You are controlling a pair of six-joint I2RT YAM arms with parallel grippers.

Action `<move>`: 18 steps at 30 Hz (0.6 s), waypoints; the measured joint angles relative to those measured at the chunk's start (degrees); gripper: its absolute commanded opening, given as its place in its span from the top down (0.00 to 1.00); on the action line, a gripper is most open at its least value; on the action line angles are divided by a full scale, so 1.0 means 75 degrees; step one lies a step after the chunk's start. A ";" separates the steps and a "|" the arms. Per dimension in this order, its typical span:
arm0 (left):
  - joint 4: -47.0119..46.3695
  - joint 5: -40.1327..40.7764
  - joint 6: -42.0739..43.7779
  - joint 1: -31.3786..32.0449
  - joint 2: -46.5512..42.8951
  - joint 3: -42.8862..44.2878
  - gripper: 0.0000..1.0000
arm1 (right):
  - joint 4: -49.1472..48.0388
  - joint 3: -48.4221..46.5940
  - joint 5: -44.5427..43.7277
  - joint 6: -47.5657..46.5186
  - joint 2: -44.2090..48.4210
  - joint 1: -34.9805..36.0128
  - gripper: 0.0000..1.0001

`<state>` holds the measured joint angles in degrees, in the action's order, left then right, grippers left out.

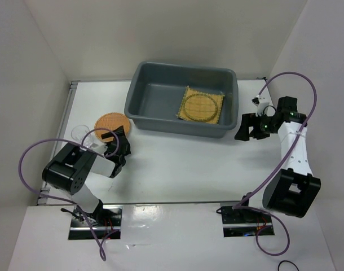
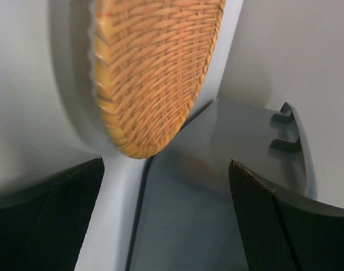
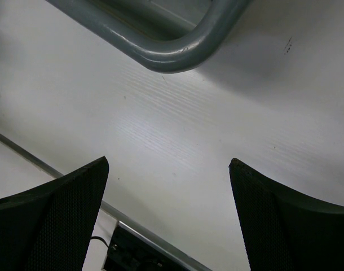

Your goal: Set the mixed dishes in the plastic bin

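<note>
Woven orange-brown disc (image 1: 111, 122) lies flat left of the plastic bin (image 1: 161, 121), so the open, empty left pincer (image 1: 115, 135) may skid it toward the glass cup (image 1: 79, 133) instead of lifting.

- Top view: bright, even, diffuse light; white tabletop (image 1: 177, 164) nearly washed out.
- Soft, short shadow along near wall of plastic bin (image 1: 177, 127); glossy sheen at tabletop's near edge.
- Left wrist: orange-brown woven disc (image 2: 155, 73) weave crisp mid-frame, lower rim blurred, broad grey shadow beside it.
- Right wrist: bin rim glints; soft shadow beneath its corner.
</note>
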<state>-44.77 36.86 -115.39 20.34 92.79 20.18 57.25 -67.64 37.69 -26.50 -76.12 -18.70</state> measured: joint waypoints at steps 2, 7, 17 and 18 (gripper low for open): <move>-0.0286 0.0003 -0.0050 0.0000 0.0361 0.0204 0.02 | 0.0058 -0.0070 0.0017 -0.0032 0.0000 -0.0085 0.09; -0.0766 -0.0012 -0.0061 0.0003 0.0973 0.0554 0.10 | 0.0187 -0.0143 0.0020 -0.0058 0.0000 -0.0160 0.09; -0.1119 0.0079 -0.0079 0.0012 0.1527 0.0734 0.35 | 0.0219 -0.0169 0.0020 -0.0058 -0.0023 -0.0160 0.09; -0.1102 0.0073 -0.0047 0.0012 0.1556 0.0766 0.39 | 0.0224 -0.0169 0.0020 -0.0058 -0.0023 -0.0160 0.09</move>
<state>-53.04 37.41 -115.74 20.43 104.47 25.93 58.94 -68.90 37.85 -26.94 -76.29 -19.90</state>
